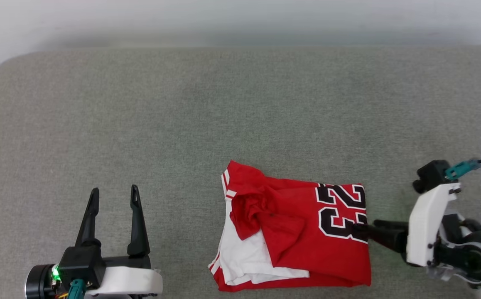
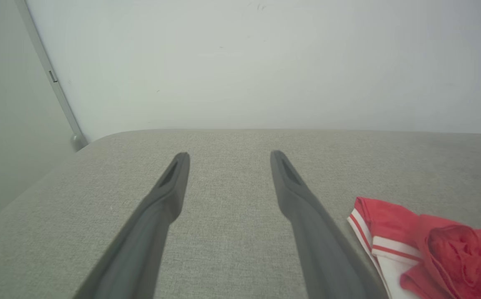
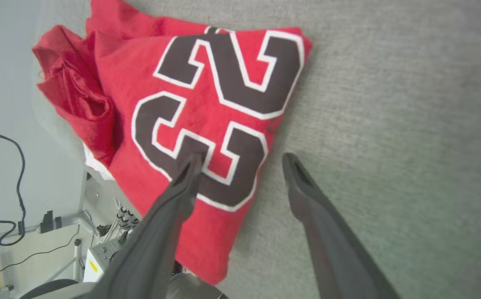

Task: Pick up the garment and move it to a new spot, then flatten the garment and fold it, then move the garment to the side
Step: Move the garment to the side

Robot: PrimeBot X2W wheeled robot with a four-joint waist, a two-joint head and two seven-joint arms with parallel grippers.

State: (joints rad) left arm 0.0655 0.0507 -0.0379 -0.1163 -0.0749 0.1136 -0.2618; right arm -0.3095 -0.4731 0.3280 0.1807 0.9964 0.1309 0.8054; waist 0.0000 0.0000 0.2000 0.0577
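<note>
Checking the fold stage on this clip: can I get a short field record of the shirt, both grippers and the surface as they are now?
surface: grey fabric top
shirt: red, folded into a rough rectangle, bunched red patch near the middle, white part on its left
number: black with white outline, face up on the shirt's right part
left gripper: open, over bare surface, apart from the shirt
right gripper: open, at the shirt's right edge; one finger over the number, the other over bare surface; contact cannot be told
held: nothing
</note>
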